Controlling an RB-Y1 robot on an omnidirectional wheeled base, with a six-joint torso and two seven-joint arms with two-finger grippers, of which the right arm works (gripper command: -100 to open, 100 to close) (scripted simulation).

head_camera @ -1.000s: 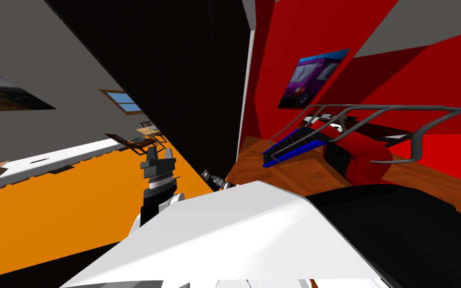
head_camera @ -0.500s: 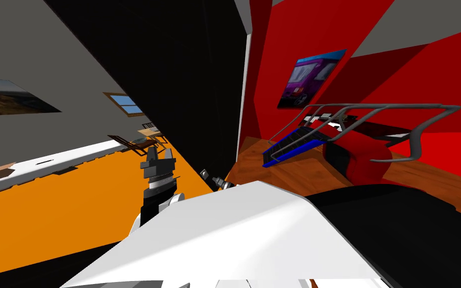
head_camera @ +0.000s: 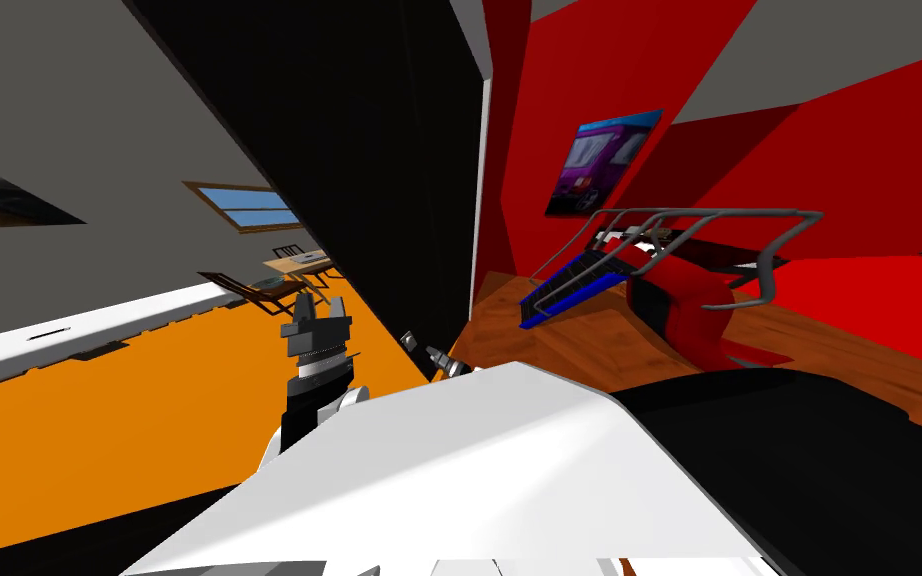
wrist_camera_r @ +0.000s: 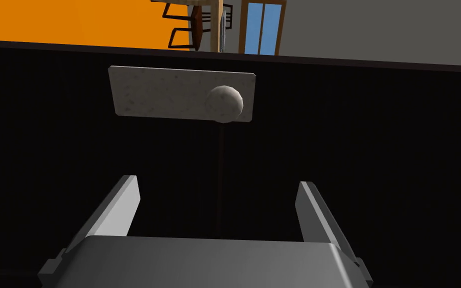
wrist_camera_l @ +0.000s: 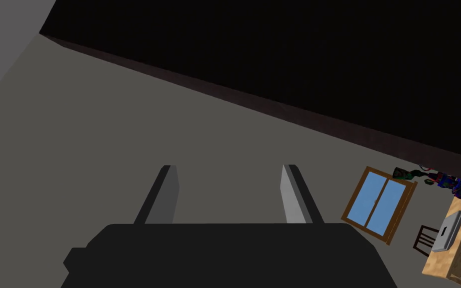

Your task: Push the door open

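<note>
A black door point(head_camera: 369, 150) stands edge-on in the middle of the head view, between a room with an orange floor and a red room. In the right wrist view its black face point(wrist_camera_r: 354, 150) carries a speckled grey plate point(wrist_camera_r: 154, 92) with a round knob point(wrist_camera_r: 224, 103). My right gripper point(wrist_camera_r: 218, 186) is open just short of that face, below the knob, holding nothing; it shows small at the door's foot point(head_camera: 439, 358). My left gripper point(head_camera: 317, 315) hangs open over the orange floor, pointing past the door's edge at a grey wall point(wrist_camera_l: 99, 140).
Beyond the left gripper are a wooden table point(head_camera: 294, 265) with chairs and a window point(head_camera: 239, 205). On the right, a red and blue treadmill with grey metal handrails stands on a wooden floor below a picture of a purple vehicle point(head_camera: 599, 160).
The whole head view has shifted: the treadmill and the picture have slid left and the door's edge stands slightly more upright. Both grippers hold the same place in front of me.
</note>
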